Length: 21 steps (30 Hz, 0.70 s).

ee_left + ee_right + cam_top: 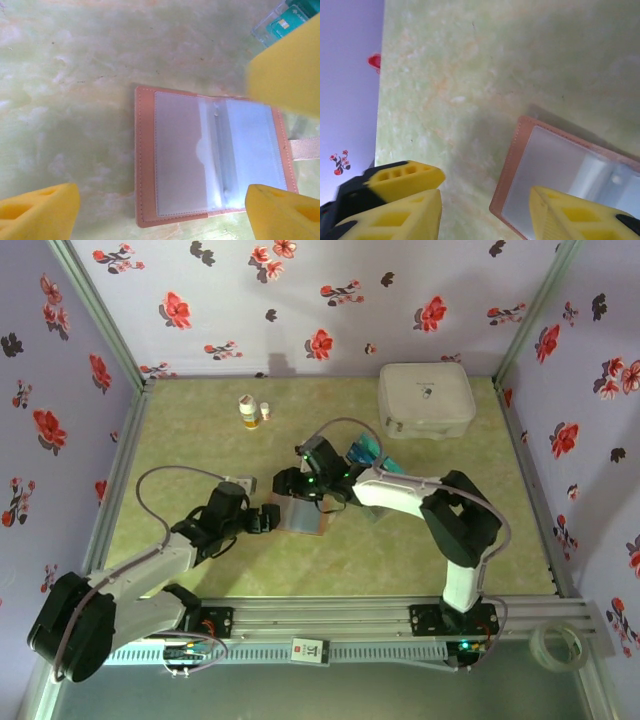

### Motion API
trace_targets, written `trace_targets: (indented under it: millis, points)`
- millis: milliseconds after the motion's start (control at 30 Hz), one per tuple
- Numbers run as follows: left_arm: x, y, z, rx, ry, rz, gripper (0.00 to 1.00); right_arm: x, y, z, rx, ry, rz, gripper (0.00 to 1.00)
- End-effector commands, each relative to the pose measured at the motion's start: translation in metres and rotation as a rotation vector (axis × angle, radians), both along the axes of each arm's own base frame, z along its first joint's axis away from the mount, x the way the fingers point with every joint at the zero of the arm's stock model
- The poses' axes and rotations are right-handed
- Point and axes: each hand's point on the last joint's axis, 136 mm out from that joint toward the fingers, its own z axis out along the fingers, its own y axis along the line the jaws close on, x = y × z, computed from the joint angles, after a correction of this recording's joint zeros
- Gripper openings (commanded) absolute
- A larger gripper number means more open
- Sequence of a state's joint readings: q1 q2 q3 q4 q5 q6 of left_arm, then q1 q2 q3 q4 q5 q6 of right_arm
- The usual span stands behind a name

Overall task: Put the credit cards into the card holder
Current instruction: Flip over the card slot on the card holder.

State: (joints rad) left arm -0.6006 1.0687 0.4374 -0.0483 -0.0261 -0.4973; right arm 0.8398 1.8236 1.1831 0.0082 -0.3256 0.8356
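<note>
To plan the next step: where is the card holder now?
In the top view, the card holder lies open on the green table near the centre, right of the left hand and next to the right hand.

Worktop [200, 455]: pale green, marbled, lying under both pincers.
Case [426, 398]: white, rounded, lid down; well beyond the right pincer [292, 483] and off to its right, by the back wall.
Bottles [248, 410]: two small ones, upright, side by side; beyond the left pincer [266, 518], near the back edge.
Tray [259, 31]: clear plastic; near the right pincer, to its right.
Tape [558, 645]: clear roll, off the worktop, far right of both pincers.
Walls [300, 290]: lilac, with red and dark flowers.
</note>
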Motion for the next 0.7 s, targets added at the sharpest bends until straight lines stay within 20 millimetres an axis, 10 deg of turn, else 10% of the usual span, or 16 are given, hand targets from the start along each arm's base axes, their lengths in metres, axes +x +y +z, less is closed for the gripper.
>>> trace_targets:
  millis: [0,667]
  points:
    - [0.011,-0.004,0.011,-0.01,-0.012,0.016,0.9,0.004,-0.022,0.011,-0.078,-0.065,-0.007,0.5]
    - [0.034,-0.007,-0.006,0.067,0.082,0.014,1.0,-0.029,-0.151,-0.017,-0.453,-0.162,-0.141,0.51]
